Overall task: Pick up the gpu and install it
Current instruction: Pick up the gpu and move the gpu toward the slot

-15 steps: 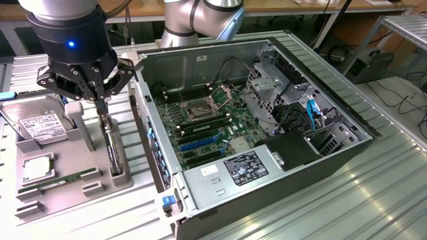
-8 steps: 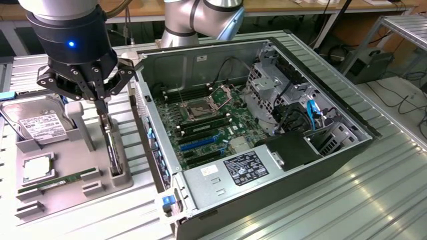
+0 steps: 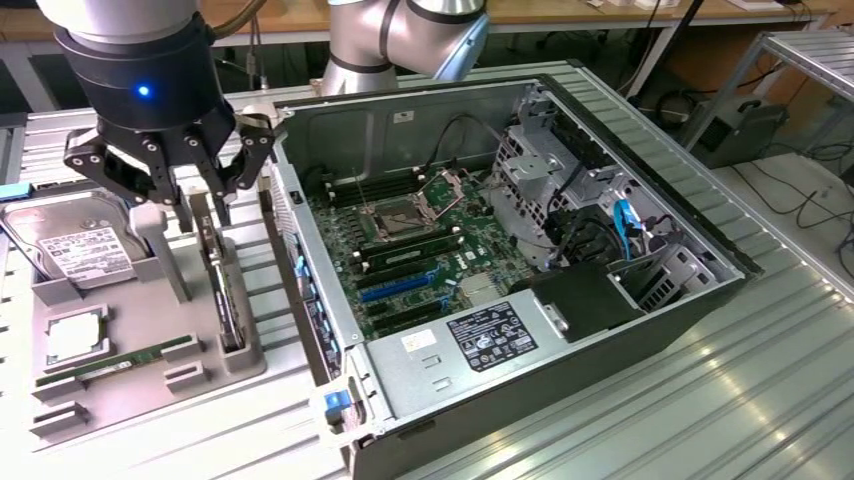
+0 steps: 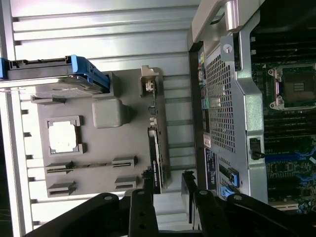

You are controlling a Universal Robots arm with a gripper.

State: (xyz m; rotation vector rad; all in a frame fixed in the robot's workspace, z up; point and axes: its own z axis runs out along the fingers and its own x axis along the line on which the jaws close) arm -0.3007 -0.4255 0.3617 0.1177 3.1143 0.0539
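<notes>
Open and empty, the claw (image 3: 180,195) hangs over the gpu (image 3: 224,290), not yet lifted from its tray (image 3: 140,300) left of the case (image 3: 427,400).

Robotics lab, slatted aluminium workbench (image 3: 747,400), opened computer case (image 3: 387,130), floor cables (image 3: 817,205)

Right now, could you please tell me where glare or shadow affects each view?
Exterior view: glare streaks the ribbed metal table. Wrist view: the CPU is washed out white, and the tool is a dark silhouette near the gpu.
</notes>
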